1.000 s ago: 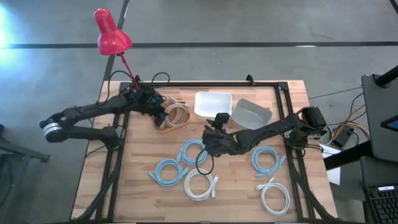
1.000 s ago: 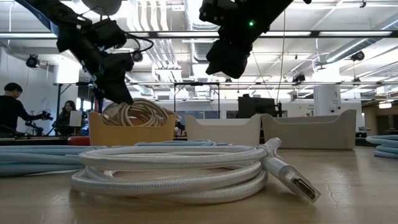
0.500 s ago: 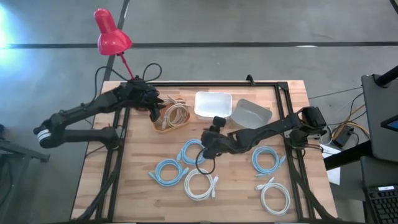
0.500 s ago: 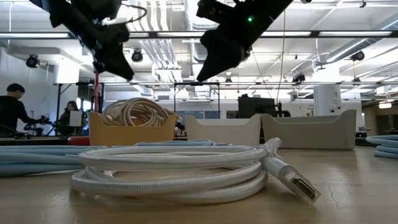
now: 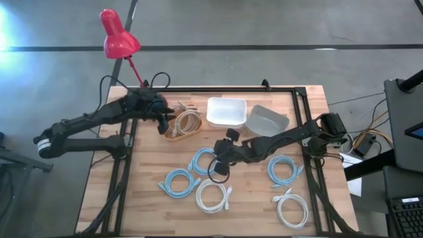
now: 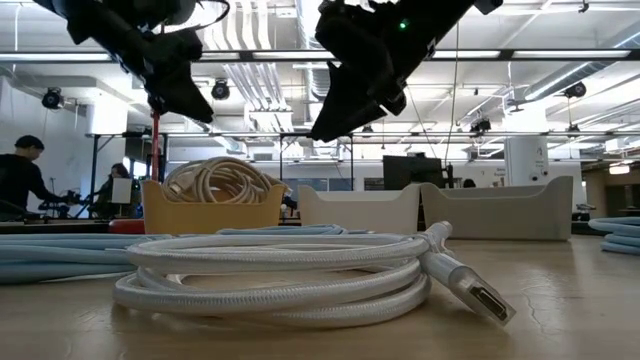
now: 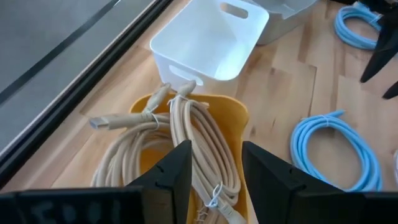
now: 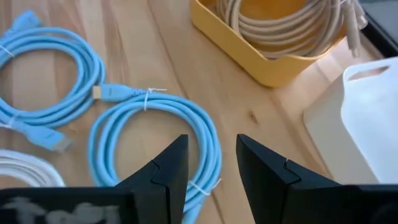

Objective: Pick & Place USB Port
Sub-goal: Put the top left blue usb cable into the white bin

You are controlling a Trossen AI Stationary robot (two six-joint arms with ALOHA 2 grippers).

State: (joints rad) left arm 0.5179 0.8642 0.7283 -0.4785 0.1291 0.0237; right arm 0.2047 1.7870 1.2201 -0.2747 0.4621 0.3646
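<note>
A beige coiled USB cable (image 7: 186, 134) lies inside the yellow bin (image 5: 173, 134) at the table's far left. My left gripper (image 7: 214, 152) hangs open above that bin (image 7: 239, 112), nothing between its fingers, and it touches neither bin nor cable. My right gripper (image 8: 211, 146) hovers open over the middle of the table, above a light blue coiled cable (image 8: 158, 124) that lies flat on the wood. In the high view the left gripper (image 5: 165, 119) is at the bin's left side and the right gripper (image 5: 218, 158) is beside the blue coil (image 5: 201, 160).
A white bin (image 5: 227, 110) and a grey bin (image 5: 266, 121) stand at the far middle. More blue coils (image 5: 180, 182) (image 5: 284, 168) and white coils (image 5: 213, 196) (image 5: 291, 209) lie on the near half. A red lamp (image 5: 117, 36) stands beyond the far left corner. People stand in the room behind.
My left gripper has risen from the beige cable in the yellow bin; the cable stays in the bin. My right gripper has rolled about its own axis while staying over the blue coil.
</note>
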